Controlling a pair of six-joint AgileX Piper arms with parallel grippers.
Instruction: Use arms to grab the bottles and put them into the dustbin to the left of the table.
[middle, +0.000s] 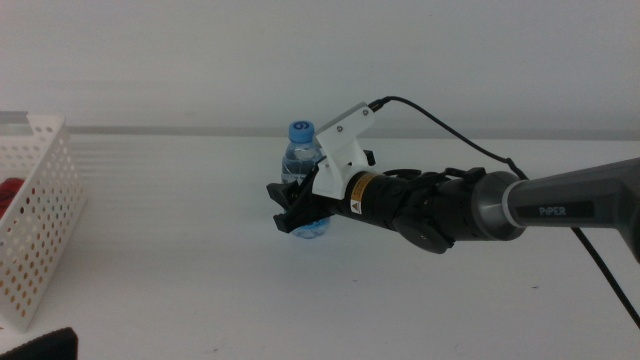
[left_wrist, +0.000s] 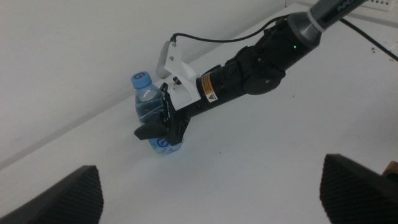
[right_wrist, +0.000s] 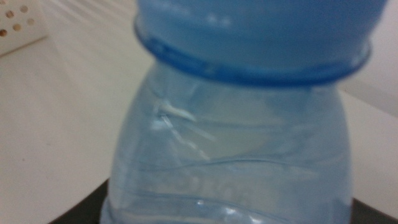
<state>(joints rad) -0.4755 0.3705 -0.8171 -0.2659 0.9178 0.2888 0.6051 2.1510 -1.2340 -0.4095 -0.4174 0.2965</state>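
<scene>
Middle view: dustbin (middle: 40, 215) holds something red (middle: 10, 192).

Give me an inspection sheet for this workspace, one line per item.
Surface: white table, plain.
Job's things: blue-capped water bottle upright between the right pincer's jaws; white perforated dustbin at the table's left edge, something red inside.
Clutter: white power strip and something brown, at the left wrist view's right edge.
Grippers: right pincer shut on the bottle's lower body; left pincer open, held away from the bottle.
Cables: black cable from the right wrist camera back along the arm.
Surroundings: plain white wall.
</scene>
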